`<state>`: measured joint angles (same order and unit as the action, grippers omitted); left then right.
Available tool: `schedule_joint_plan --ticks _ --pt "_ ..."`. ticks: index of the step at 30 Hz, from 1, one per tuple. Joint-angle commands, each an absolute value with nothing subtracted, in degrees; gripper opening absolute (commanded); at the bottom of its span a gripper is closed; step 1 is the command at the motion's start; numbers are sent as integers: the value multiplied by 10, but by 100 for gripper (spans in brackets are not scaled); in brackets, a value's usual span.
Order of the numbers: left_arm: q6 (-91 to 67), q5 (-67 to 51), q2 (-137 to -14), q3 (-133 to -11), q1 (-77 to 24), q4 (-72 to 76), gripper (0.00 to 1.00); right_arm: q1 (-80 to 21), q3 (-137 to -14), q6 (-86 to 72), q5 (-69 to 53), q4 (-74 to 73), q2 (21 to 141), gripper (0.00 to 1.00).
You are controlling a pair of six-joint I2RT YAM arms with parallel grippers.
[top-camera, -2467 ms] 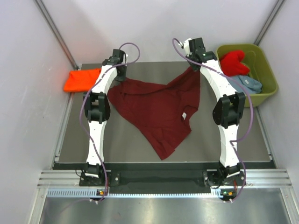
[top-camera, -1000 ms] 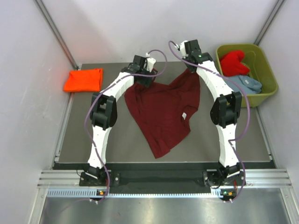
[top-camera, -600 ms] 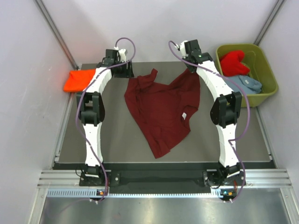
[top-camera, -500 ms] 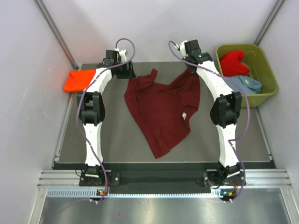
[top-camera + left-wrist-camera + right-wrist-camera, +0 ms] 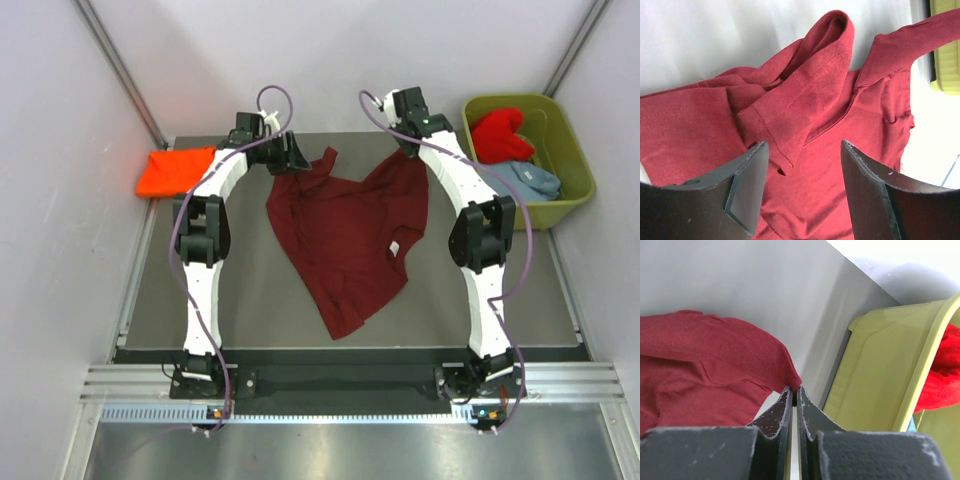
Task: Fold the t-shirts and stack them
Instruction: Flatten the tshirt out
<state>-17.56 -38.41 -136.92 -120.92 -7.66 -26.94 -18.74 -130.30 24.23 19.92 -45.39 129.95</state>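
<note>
Desk [image 5: 250, 300] dark grey, pale walls [image 5: 60, 150] around. Maroon t-shirt [image 5: 345, 235] lies crumpled between both tools, one sleeve bunched under left tool [image 5: 802, 147], whose jaws are wide apart and hold nothing; right tool [image 5: 794, 392] pinched tight on shirt's far edge. Orange t-shirt [image 5: 175, 170] folded, left of left tool. Olive tub [image 5: 562, 135] just right of right tool, holding red t-shirt [image 5: 500, 132] and grey-blue t-shirt [image 5: 535, 180].

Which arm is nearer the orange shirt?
Left. The left arm has its jaws open over the maroon shirt, just right of the orange shirt; the right arm pinches that shirt beside the tub.
</note>
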Motion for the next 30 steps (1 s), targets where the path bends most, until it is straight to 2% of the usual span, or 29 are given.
schedule_joint_plan --ticks 1,16,21,30 --pt "-189 -404 -1367 -1212 -69 -231 64 -197 -1326 247 216 -434 1297 0" --pt "-184 -384 -1404 -1239 -61 -216 62 -199 -1325 246 214 -433 1303 0" --pt "-186 -385 -1418 -1251 -61 -204 56 -199 -1316 247 215 -433 1298 0" --pt "-199 -376 -1412 -1260 -61 -187 55 -200 -1318 248 218 -433 1302 0"
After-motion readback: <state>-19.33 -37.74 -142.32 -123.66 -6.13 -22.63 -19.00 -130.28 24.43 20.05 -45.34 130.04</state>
